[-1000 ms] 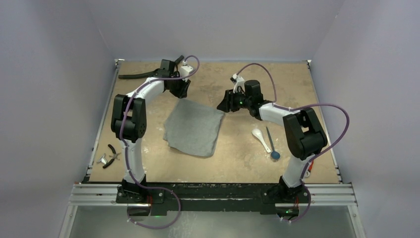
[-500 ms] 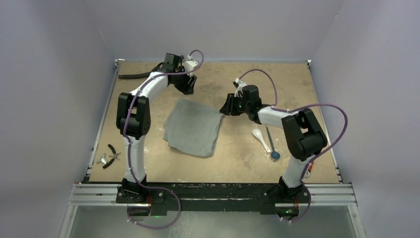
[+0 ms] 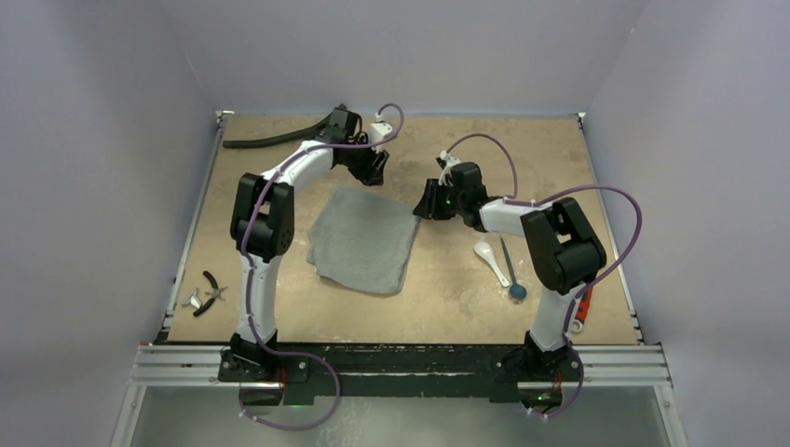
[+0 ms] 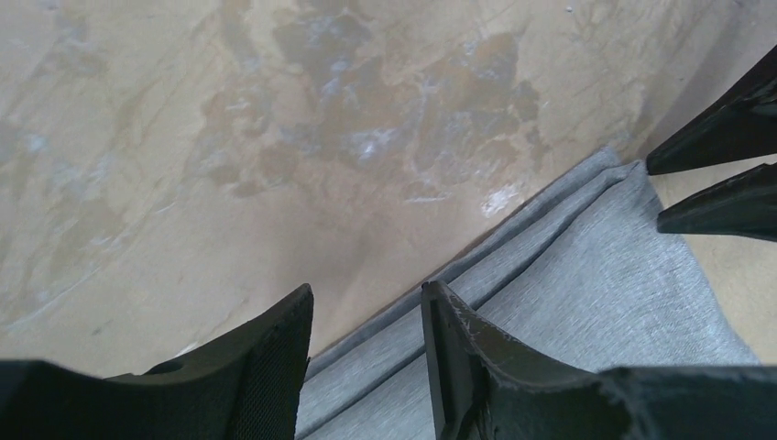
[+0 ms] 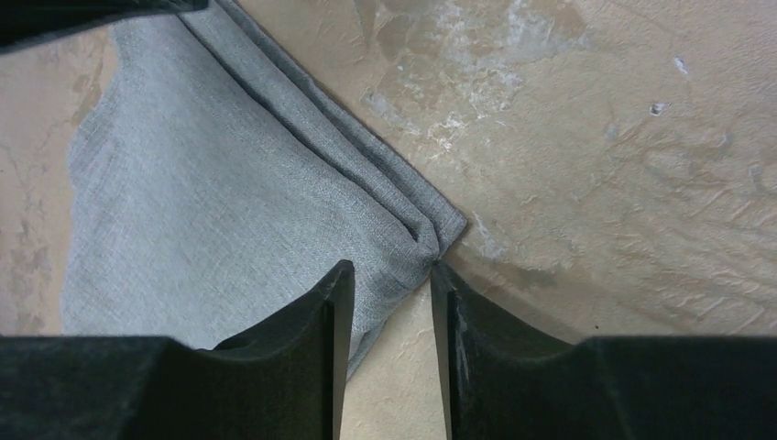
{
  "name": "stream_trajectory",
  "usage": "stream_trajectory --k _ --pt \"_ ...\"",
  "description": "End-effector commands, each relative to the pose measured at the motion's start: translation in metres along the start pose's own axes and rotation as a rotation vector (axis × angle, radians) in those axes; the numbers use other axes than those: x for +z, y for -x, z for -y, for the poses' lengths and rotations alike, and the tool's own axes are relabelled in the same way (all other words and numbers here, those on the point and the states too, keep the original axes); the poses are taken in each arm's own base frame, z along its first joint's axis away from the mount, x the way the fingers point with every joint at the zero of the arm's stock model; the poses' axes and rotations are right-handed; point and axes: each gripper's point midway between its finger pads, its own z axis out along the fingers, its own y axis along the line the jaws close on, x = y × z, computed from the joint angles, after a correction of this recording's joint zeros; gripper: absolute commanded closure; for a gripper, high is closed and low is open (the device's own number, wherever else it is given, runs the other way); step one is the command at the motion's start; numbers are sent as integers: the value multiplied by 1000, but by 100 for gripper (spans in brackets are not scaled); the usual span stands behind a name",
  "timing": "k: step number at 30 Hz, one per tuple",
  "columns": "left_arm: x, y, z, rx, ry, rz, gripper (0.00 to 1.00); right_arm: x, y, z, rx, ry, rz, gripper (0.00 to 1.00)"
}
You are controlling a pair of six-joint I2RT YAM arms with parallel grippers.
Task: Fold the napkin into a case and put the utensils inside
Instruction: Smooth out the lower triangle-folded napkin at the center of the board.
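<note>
The napkin (image 3: pixel 363 237) lies folded flat, a grey layered oblong in the middle of the table. My left gripper (image 3: pixel 374 174) is open just above its far edge; in the left wrist view (image 4: pixel 366 302) the layered hem (image 4: pixel 550 266) runs between the fingers. My right gripper (image 3: pixel 424 203) is open at the napkin's far right corner; in the right wrist view (image 5: pixel 389 275) that corner (image 5: pixel 431 234) sits between the fingertips, not pinched. The white spoon (image 3: pixel 491 261) and the dark stick with a blue end (image 3: pixel 512 277) lie on the table right of the napkin.
A long black hose (image 3: pixel 270 142) lies at the far left behind the left arm. Black-handled pliers (image 3: pixel 211 290) lie near the left edge. A red-handled wrench (image 3: pixel 582 310) lies by the right arm's base. Walls close in on three sides.
My left gripper has moved right along the far side, to the napkin's far edge. My right gripper has stayed by the far right corner, shifting only slightly. The napkin has not moved.
</note>
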Motion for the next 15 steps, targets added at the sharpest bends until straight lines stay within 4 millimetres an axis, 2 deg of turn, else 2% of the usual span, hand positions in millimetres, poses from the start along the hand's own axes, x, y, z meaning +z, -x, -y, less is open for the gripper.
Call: stream_trajectory --k 1,5,6,10,15 --pt "20 8 20 21 -69 26 55 -3 17 -10 -26 -4 46 62" --pt "19 3 26 34 -92 12 55 1 16 -7 -31 -16 38 64" --pt "19 1 27 41 -94 10 56 2 17 -7 -32 -15 42 69" --pt "22 -7 26 49 -88 -6 57 2 26 -5 -49 -38 61 100" --pt "32 -18 28 63 -89 -40 61 2 42 -5 -79 -66 82 100"
